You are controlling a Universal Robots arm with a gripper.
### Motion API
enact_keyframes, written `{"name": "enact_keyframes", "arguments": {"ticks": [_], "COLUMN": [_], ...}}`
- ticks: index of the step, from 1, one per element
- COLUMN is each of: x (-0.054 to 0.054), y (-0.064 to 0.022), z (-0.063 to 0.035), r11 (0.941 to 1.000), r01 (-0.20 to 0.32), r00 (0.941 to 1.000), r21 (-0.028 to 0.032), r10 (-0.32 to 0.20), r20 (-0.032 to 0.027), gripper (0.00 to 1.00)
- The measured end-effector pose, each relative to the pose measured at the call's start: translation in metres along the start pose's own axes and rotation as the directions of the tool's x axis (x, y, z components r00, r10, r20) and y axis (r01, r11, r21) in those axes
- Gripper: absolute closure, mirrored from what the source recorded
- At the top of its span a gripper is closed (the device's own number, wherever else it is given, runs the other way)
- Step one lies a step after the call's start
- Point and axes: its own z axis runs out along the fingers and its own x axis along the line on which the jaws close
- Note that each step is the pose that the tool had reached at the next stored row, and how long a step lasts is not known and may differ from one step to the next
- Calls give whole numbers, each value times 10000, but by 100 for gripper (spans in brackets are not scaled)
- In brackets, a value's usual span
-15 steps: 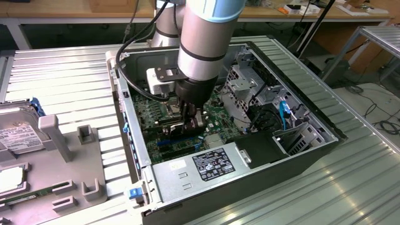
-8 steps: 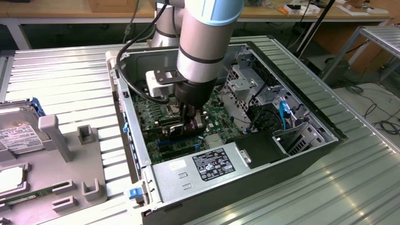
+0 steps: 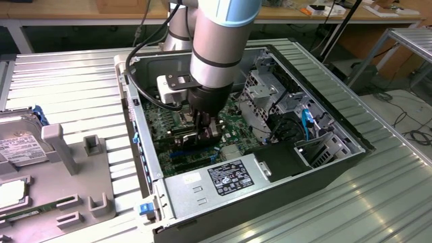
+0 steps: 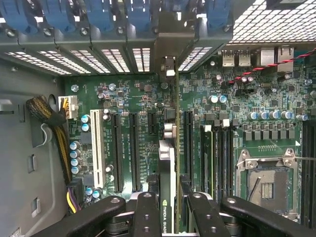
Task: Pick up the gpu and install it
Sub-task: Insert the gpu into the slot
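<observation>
Wrist view: the gripper (image 4: 170,211) clamps the gpu (image 4: 167,158) between its fingers, edge-on over the motherboard (image 4: 247,123). Keep the card upright, parallel to the motherboard's black expansion slots (image 4: 188,143); press evenly only once aligned.

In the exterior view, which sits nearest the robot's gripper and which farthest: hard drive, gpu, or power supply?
1. gpu, clamped in the gripper inside the case.
2. power supply, labelled silver box at the case's end.
3. hard drive, outside the case, at the exterior view's left.
</observation>
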Motion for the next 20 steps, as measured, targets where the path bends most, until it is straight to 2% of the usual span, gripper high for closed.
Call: {"name": "enact_keyframes", "arguments": {"ticks": [17, 20], "x": [-9, -12], "y": [23, 23], "z": [29, -14], "r11": [10000, 10000], "r01": [1, 1], "r00": [10000, 10000], "r21": [0, 5], "r10": [-1, -1], "r20": [1, 1], "gripper": [73, 73]}}
